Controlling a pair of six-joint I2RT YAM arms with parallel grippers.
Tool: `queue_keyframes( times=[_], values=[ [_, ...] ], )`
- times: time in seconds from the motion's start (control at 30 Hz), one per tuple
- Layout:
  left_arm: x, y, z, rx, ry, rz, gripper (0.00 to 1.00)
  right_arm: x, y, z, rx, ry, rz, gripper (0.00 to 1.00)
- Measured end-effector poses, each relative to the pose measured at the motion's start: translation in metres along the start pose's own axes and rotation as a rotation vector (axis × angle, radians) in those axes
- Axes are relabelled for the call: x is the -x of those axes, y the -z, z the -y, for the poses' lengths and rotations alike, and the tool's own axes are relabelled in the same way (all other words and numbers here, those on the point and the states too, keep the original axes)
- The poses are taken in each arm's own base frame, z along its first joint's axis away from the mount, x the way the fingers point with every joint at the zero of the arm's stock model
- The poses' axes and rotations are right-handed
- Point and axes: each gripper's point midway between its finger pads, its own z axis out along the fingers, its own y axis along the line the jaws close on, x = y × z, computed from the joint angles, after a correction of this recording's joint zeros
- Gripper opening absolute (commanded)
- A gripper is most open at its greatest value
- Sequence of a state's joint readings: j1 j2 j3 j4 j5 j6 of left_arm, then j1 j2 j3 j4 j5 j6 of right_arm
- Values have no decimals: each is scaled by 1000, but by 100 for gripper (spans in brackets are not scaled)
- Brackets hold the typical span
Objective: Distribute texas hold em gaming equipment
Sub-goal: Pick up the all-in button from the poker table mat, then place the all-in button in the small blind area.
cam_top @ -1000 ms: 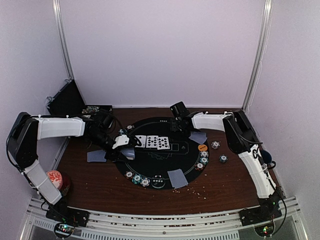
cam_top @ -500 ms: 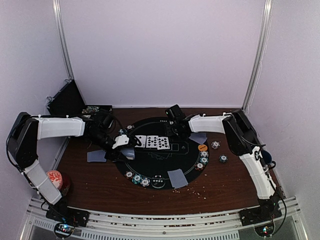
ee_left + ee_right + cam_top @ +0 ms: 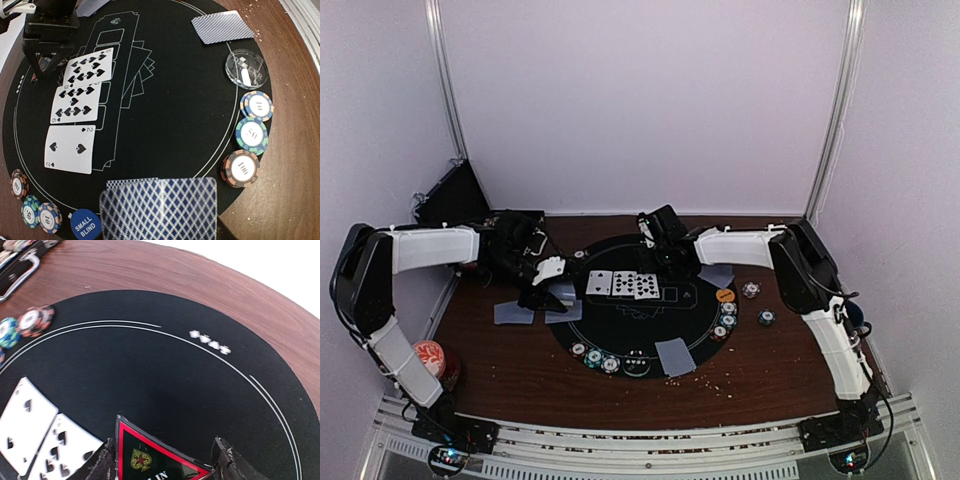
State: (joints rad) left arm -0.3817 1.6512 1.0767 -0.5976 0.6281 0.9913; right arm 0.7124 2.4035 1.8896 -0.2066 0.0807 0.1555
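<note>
My left gripper [image 3: 542,296] hangs over the left rim of the round black mat [image 3: 650,325], shut on a small stack of blue-backed playing cards [image 3: 160,207] that hides its fingers. Beside the stack lie a blue small-blind button [image 3: 85,224] and striped chips [image 3: 241,167]. Three face-up spade cards [image 3: 625,284] lie in a row at the mat's middle. Over the mat's far side, my right gripper [image 3: 162,465] is shut on a red-edged triangle marker [image 3: 155,457], which spans the gap between its fingers [image 3: 102,462].
Face-down cards lie at the mat's near edge [image 3: 675,355], on the wood at left [image 3: 512,312] and at right [image 3: 718,275]. An orange button [image 3: 725,296] and loose chips [image 3: 751,290] sit right of the mat. A red-topped can [image 3: 432,358] stands near left, a black box [image 3: 455,195] far left.
My left gripper has moved slightly to the left with its cards, at the mat's left rim. My right gripper has slid left along the mat's far side with the marker.
</note>
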Motion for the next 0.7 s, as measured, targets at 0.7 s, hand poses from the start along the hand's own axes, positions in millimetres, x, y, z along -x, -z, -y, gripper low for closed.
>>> queue_keyframes(
  times=[0.7],
  values=[
    [-28, 30, -16, 29, 13, -38, 42, 63, 48, -135, 284, 302, 185, 52]
  ],
)
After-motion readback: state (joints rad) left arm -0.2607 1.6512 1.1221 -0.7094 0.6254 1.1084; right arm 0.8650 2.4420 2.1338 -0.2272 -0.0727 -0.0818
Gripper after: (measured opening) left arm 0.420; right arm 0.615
